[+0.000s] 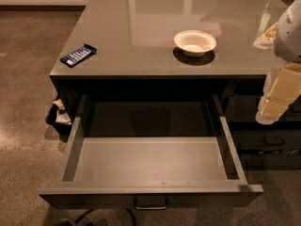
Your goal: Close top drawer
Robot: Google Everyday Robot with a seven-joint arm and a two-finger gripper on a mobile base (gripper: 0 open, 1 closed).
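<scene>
Clearly open top drawer (150, 161), front toward camera, long axis sideways, tool (273, 106) right.

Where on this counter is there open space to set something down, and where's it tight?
Bare counter lies between the blue packet and the white bowl, and behind both. The open top drawer holds nothing visible. Tight at the right edge, where the end effector hangs past the bowl.
</scene>
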